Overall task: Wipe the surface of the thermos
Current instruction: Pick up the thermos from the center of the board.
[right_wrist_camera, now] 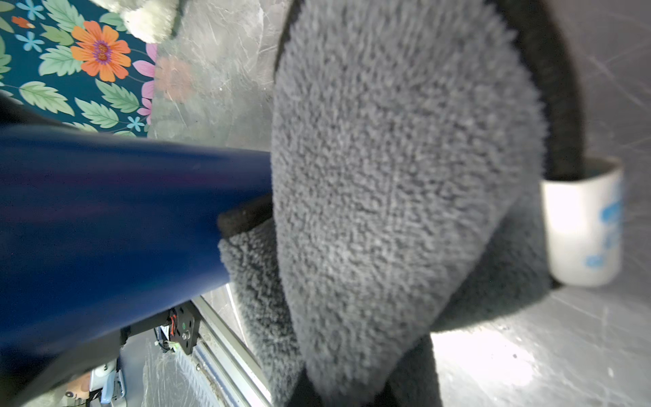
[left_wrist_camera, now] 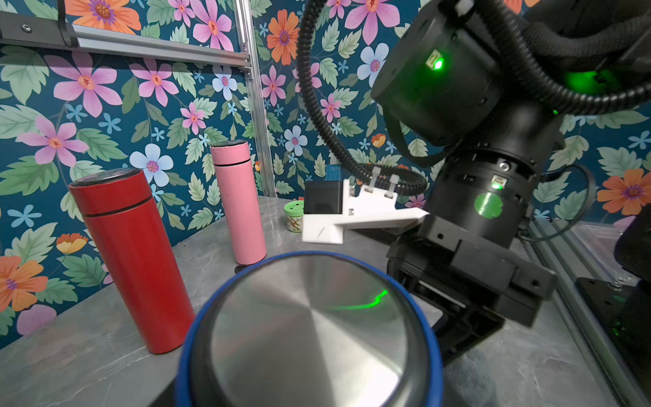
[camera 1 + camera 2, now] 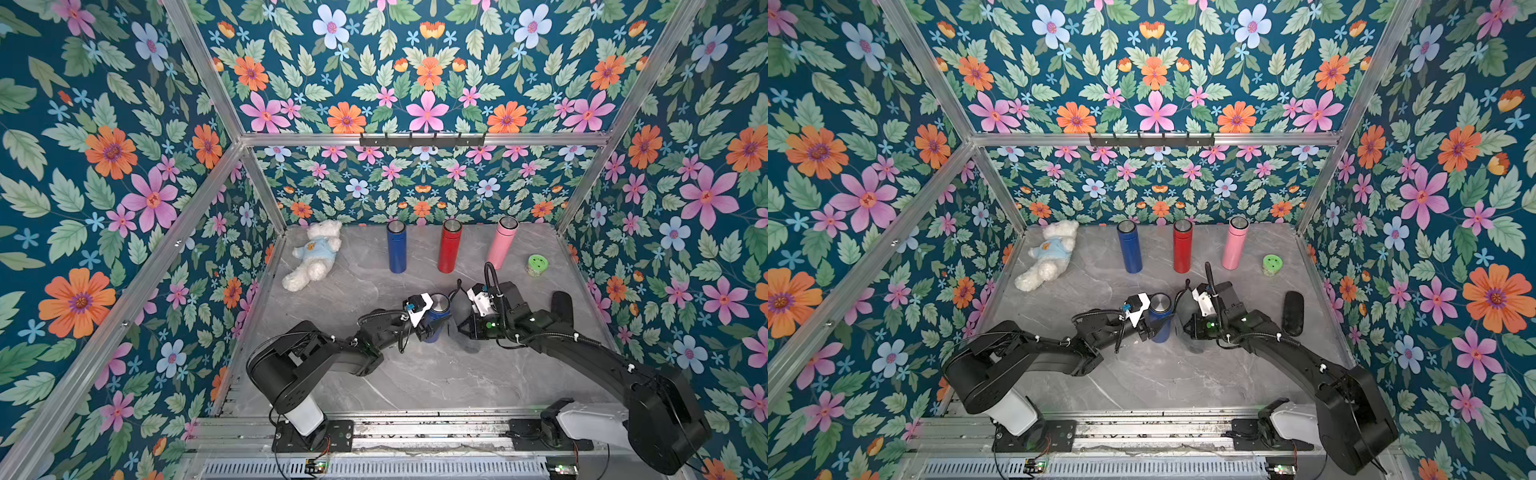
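Steel-lidded blue thermos (image 2: pixel 310 331) close up in left wrist view, upright on surface (image 2: pixel 88 359). Both top views: left fingers (image 3: pixel 424 331) straddling it as brace, clamp unclear; right fingers (image 3: pixel 463 329) closed on grey cloth (image 3: pixel 459 309). Right wrist: cloth against blue wall, likely for wiping.

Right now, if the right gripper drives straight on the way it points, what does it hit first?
The grey fleece cloth in the right gripper likely meets the dark blue, steel-capped thermos first, on its side wall; the gap between them is unclear.

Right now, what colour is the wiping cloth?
Grey; the cloth shows best in the right wrist view.
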Robot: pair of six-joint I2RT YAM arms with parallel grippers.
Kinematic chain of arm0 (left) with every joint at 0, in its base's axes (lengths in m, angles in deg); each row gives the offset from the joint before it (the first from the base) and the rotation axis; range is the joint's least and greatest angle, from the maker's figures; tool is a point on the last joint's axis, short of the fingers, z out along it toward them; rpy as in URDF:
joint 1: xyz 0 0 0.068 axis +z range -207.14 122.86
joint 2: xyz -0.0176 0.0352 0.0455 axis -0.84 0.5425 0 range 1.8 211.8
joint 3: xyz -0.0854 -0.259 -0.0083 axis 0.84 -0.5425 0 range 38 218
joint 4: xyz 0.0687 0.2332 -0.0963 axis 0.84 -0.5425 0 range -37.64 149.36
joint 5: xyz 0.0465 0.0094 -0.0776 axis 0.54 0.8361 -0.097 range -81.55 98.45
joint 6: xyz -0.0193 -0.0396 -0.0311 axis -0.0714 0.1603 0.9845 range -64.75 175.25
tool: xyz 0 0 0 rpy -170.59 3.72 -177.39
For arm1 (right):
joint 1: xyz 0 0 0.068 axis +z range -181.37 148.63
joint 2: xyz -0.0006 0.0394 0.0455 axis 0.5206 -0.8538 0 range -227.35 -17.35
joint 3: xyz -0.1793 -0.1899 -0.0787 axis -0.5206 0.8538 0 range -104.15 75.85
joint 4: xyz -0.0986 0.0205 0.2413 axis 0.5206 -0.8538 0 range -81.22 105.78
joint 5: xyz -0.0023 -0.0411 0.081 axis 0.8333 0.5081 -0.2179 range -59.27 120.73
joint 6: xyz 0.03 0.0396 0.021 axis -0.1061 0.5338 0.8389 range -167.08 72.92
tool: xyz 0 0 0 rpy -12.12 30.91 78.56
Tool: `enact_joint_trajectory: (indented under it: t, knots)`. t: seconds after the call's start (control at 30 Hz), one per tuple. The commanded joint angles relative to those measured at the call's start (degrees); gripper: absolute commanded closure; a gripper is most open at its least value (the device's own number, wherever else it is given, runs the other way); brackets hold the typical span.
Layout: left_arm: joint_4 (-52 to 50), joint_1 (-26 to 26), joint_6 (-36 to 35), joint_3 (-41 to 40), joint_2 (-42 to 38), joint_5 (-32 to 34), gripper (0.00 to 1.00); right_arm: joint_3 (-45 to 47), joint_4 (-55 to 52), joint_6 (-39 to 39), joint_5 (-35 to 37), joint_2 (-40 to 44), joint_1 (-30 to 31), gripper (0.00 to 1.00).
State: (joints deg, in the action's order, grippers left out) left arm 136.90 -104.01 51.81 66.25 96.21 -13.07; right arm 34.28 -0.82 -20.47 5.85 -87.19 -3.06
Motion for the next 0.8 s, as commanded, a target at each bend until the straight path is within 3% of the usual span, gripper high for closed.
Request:
enact_joint_trajectory:
  t: [0.0,0.13,0.37,0.77]
  knots:
    - [4.34,0.07,-0.16,1.33,0.54,-1.50,0.71,0.12,-2.10,-0.96,0.00,3.23,0.48,1.00]
    - [3.82,0.20,-0.08,2.05,1.30,-1.39,1.00,-1.34,-5.75,-1.62,0.85,9.63,2.14,1.00]
    - [3.05,0.13,0.67,2.59,1.89,-2.60,1.00,-6.24,-9.10,-0.62,1.04,16.84,4.91,1.00]
    - [3.48,0.04,1.59,2.48,2.82,-4.47,1.00,-11.03,-3.67,-0.71,3.41,11.43,9.99,1.00]
